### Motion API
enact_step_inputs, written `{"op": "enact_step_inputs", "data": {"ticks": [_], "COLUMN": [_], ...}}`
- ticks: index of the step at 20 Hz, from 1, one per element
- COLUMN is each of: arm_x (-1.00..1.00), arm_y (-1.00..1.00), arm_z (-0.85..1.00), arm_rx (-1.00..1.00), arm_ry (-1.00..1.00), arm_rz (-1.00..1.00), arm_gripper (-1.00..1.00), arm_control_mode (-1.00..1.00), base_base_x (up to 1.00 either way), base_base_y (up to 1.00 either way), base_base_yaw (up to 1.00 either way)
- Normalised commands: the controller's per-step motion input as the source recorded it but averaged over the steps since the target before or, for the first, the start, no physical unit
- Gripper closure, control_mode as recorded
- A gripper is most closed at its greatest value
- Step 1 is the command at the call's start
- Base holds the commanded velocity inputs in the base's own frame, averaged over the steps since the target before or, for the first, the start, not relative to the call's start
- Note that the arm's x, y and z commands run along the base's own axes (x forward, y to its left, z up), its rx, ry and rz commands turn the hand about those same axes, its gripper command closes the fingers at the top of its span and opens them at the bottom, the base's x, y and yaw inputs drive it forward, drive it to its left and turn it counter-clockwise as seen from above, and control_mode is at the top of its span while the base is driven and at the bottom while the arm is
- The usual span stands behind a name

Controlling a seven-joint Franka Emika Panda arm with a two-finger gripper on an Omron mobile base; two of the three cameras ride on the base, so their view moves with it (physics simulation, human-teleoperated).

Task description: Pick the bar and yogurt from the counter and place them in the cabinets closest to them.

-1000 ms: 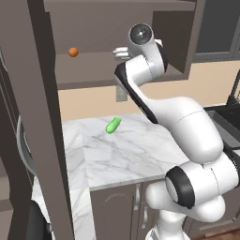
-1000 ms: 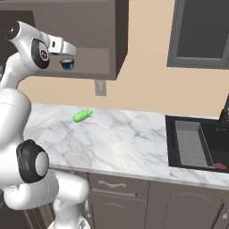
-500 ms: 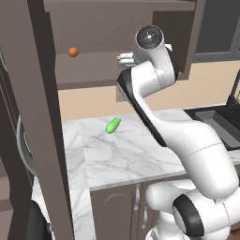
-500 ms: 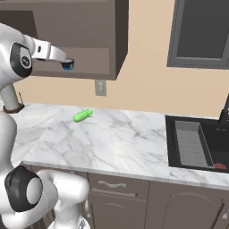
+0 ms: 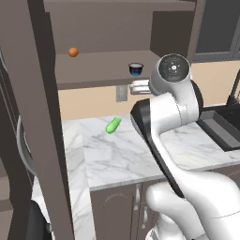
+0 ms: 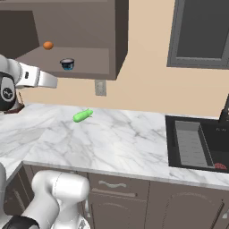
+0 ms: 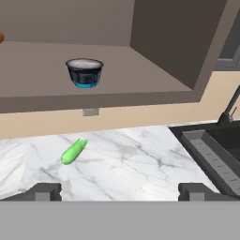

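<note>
The yogurt point(image 7: 85, 72) is seen standing upright on the inner shelf of the open wall cabinet point(image 7: 154, 42), near the shelf's front edge, and it is also seen there from both base cameras point(image 5: 136, 69) point(image 6: 67, 64). The gripper point(image 7: 119, 191) is seen with its jaws spread wide apart and nothing between them; the two dark fingertips point(image 7: 44, 191) are placed far out to either side at the bottom of the hand view. The cup is well apart from the jaws, above and ahead of them in that view, and is not touched by either finger. In the right base view the hand is held out level just below and in front of the shelf, to the left of the cup. An orange ball point(image 5: 73, 51) is seen farther back along the same shelf, apart from the yogurt. A green elongated item point(image 7: 74, 151) is lying on the white marble counter point(image 6: 134, 143) below the cabinet, close to the wall. A wall outlet point(image 6: 100, 87) is mounted under the cabinet, and a dark sink point(image 6: 197, 145) is set into the counter to the right. Nothing is seen between the jaws and the cup.
</note>
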Motion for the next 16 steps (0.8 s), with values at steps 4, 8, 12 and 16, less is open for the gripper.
{"op": "enact_step_inputs", "data": {"ticks": [4,8,12,16], "arm_x": [-1.00,-1.00,-1.00,-1.00], "arm_y": [-0.35,-0.35,-0.26,-0.10], "arm_z": [-0.78,-0.66,-0.20,-0.02], "arm_rx": [0.00,0.00,0.06,0.05], "arm_ry": [0.00,-0.01,-0.12,-0.23], "arm_rz": [0.08,0.04,-0.02,-0.04], "arm_gripper": [-1.00,-1.00,-1.00,-1.00], "arm_control_mode": [-1.00,-1.00,-1.00,-1.00], "base_base_x": [0.00,0.00,0.00,0.00], "base_base_y": [0.00,0.00,0.00,0.00], "base_base_yaw": [0.00,0.00,0.00,0.00]}}
